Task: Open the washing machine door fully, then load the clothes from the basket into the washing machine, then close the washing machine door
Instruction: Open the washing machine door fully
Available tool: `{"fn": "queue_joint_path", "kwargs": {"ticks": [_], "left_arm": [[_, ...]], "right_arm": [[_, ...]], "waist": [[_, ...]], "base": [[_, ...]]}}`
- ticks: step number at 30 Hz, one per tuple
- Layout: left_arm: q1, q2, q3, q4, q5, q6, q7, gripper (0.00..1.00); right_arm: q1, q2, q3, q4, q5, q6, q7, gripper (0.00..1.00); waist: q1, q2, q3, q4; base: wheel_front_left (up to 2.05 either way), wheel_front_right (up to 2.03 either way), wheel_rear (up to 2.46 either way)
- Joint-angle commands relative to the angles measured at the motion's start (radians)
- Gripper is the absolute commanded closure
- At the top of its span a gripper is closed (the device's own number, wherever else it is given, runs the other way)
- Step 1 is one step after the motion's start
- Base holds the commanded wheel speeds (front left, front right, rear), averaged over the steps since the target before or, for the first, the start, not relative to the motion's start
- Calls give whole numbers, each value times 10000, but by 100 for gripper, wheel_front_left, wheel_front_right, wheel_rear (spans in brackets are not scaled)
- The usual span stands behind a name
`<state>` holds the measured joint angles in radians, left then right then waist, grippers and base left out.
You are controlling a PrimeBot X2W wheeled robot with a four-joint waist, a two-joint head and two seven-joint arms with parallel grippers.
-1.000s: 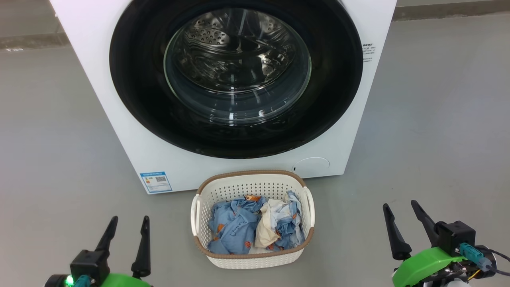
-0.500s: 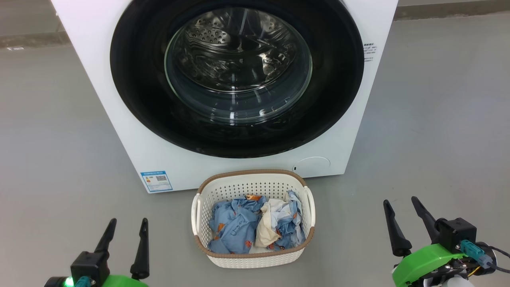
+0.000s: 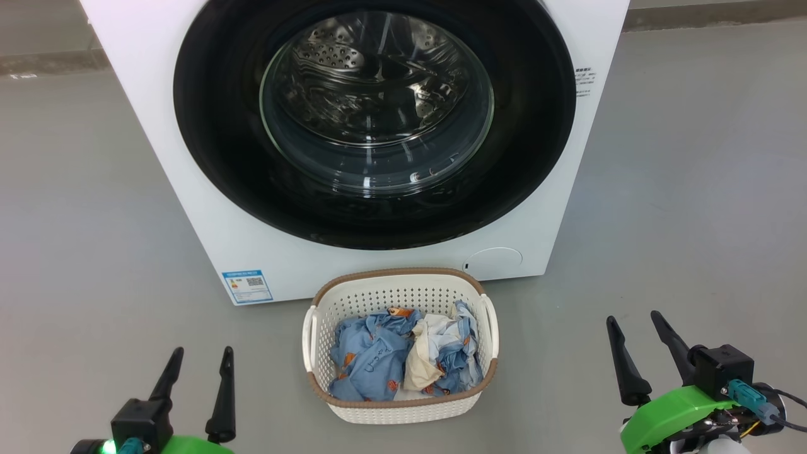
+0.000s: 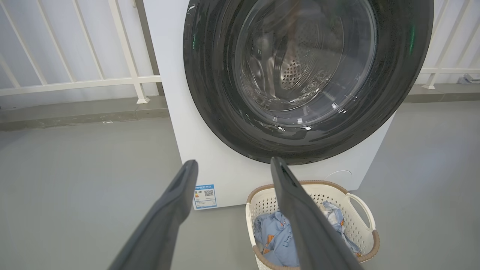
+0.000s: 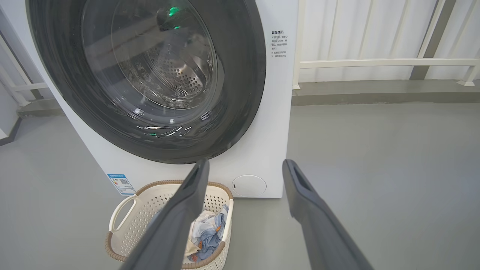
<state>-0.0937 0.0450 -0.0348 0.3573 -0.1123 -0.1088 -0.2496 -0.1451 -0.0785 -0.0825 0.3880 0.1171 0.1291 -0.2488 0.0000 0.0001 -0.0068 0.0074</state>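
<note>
The washing machine door [image 3: 375,120] is seen closed against the washing machine [image 3: 189,208]. The basket [image 3: 403,410] is set on the floor [image 3: 693,189] just before the machine, below the door, with the clothes [image 3: 378,362] heaped inside. The left tool [image 3: 203,350] and right tool [image 3: 632,317] are held released and empty, either side of the basket.

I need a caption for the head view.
Washing machine door shut, clothes in the basket before it, left gripper and right gripper open, empty.
</note>
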Motion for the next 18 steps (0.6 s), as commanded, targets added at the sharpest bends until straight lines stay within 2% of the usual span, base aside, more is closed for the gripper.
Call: {"fn": "queue_joint_path", "kwargs": {"ticks": [1, 10, 18], "left_arm": [[-473, 100, 342, -180, 53, 3, -122, 0], [-476, 104, 305, -246, 171, -2, -122, 0], [-467, 97, 331, -270, 283, 26, -122, 0]], "right_arm": [[-343, -44, 245, -222, 4, 16, -130, 0], [-324, -33, 239, -243, 20, 16, -130, 0], [-337, -36, 233, -258, 33, 16, -130, 0]], "waist": [[0, -1, -2, -1], [0, -1, 0, 11], [0, -1, 14, 14]], "base": [[0, 0, 0], [8, 8, -16], [65, 65, -131]]}}
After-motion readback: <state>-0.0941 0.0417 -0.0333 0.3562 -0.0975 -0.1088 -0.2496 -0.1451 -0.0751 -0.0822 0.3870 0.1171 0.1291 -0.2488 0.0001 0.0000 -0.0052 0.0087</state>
